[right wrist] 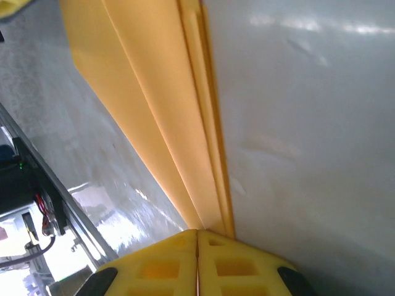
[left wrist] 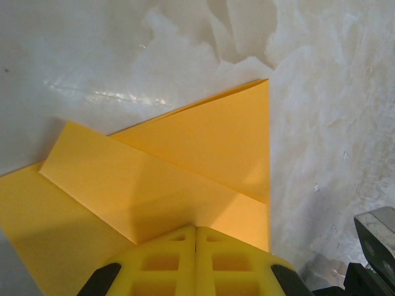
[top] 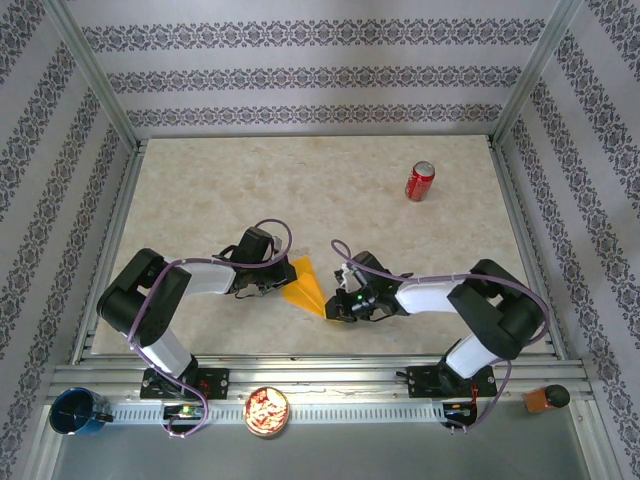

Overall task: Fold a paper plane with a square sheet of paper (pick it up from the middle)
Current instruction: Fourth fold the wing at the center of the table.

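Judging the paper plane point(top: 305, 285), which lies toward six o'clock of the table's point(top: 300, 190) middle, we expect it to be feather-light, limp, springy at the creases and easily torn. The left gripper point(left wrist: 196, 229) at its nine o'clock edge and the right gripper point(right wrist: 197, 233) at its five o'clock tip both have their fingers pressed together against the paper. We cannot tell whether either pinches it. We would grip the layered centre ridge.
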{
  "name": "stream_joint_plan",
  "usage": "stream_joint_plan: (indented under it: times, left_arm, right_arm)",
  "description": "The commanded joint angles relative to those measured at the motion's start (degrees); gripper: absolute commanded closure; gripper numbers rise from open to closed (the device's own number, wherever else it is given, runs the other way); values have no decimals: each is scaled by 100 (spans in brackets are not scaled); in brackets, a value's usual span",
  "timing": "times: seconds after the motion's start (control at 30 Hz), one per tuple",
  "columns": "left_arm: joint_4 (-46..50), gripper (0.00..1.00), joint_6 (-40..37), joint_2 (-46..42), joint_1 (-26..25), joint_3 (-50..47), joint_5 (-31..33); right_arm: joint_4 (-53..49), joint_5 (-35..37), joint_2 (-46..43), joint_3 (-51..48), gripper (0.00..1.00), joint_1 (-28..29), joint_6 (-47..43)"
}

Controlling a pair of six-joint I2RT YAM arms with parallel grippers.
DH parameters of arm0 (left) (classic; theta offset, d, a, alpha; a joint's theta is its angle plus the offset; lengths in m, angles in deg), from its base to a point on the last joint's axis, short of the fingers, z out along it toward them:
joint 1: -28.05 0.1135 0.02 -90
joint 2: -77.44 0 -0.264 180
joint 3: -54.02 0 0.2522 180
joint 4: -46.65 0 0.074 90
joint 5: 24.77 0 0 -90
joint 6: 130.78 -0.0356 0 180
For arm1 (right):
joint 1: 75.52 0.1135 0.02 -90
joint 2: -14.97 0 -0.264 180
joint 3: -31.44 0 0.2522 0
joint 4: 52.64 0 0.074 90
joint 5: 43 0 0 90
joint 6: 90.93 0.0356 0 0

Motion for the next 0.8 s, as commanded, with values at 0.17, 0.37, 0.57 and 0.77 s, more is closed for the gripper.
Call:
stream_joint_plan:
  times: [0.17, 0.37, 0.57, 0.77]
  left_arm:
    - [350, 99, 12, -45, 87, -169, 370]
    - [289, 98, 47, -132, 81, -201, 356]
    - [226, 98, 81, -120, 87, -192, 315]
    - [181, 98, 100, -76, 82, -190, 261]
  right_arm:
    - [-630, -336, -951, -314, 89, -162, 104]
    - [-752, -279, -1212, 250, 91, -480, 94]
    - [-397, -369, -165, 781, 91, -306, 199]
    - [-19, -647, 606, 1032, 91, -323, 282]
